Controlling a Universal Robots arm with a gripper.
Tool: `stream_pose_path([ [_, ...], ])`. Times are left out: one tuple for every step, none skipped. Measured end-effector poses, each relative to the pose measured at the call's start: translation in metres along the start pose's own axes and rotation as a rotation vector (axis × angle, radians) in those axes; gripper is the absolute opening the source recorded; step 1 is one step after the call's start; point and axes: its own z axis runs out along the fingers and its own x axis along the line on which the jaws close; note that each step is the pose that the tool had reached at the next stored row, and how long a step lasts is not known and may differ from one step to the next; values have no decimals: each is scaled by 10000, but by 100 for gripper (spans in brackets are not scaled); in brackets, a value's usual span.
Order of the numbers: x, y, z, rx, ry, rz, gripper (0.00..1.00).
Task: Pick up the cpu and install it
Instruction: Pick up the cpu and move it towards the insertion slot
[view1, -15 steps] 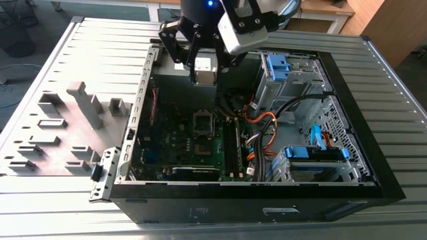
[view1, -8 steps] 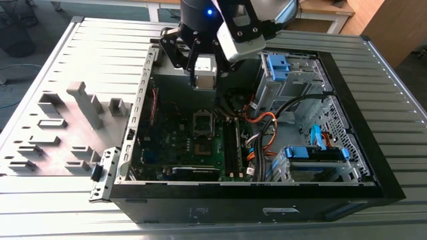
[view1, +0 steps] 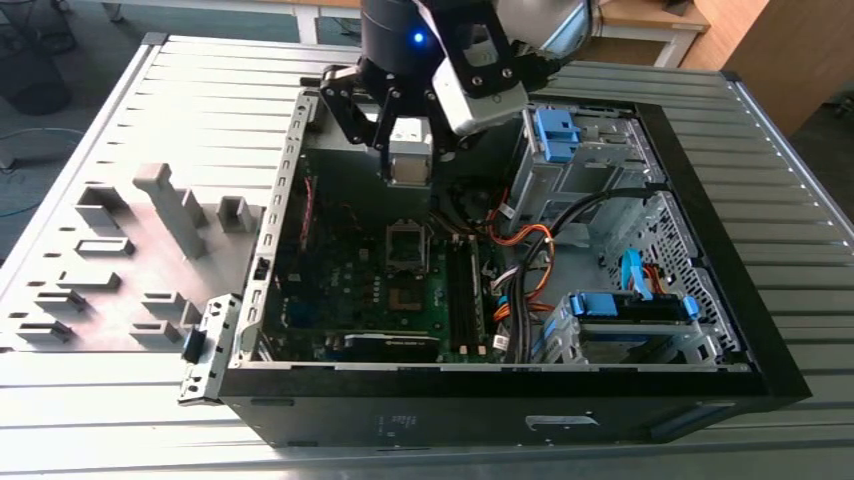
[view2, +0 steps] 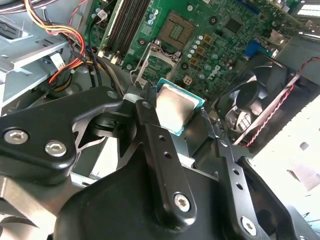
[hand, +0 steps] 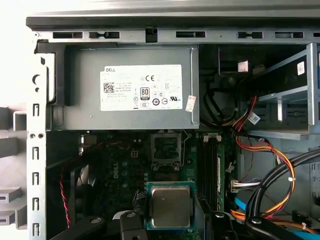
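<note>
The cpu (view2: 176, 106), a small square chip with a dull silver top and green rim, hangs above the motherboard with my gripper (view2: 176, 114) shut on it. Black fingers (view2: 146, 111) press on two opposite edges. In the first wrist view the cpu (hand: 171, 205) floats a little short of the socket's open metal frame (hand: 165, 149), which lies between the chip and the power supply. In the exterior view my gripper (view1: 407, 170) is about level with the rim of the open PC case (view1: 747, 330), over the far part of the green motherboard (view1: 360, 285), well above the socket (view1: 406, 240).
A grey power supply (hand: 130, 87) fills the case's far end. Black memory sticks (hand: 212, 167) run beside the socket. Orange and yellow cables (hand: 270, 155) and thick black cables (view1: 587, 215) cross toward the blue-clipped drive bays (view1: 554, 130). A case fan (view2: 250, 100) sits near the gripper. Grey fixture blocks (view1: 147, 215) stand on the slatted table.
</note>
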Motion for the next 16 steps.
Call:
stream_pose_path([
  [0,0,12,1,0,-4,47],
  [0,0,26,0,0,-8,47],
  [1,-1,40,0,0,-11,47],
  [1,-1,55,-1,0,-15,47],
  [1,-1,69,-1,0,-18,47],
  [1,-2,84,0,1,-22,47],
  [1,-2,99,-1,0,-25,47],
  [2,-2,114,0,1,-28,47],
  [2,-3,130,-1,0,-33,47],
  [2,-3,144,-1,0,-36,47],
  [2,-3,158,0,1,-41,47],
  [3,-4,171,-1,1,-45,47],
  [3,-4,184,-1,1,-49,47],
  [3,-4,197,-1,1,-53,47],
  [3,-5,211,0,1,-58,47],
  [3,-5,224,0,2,-62,47],
])
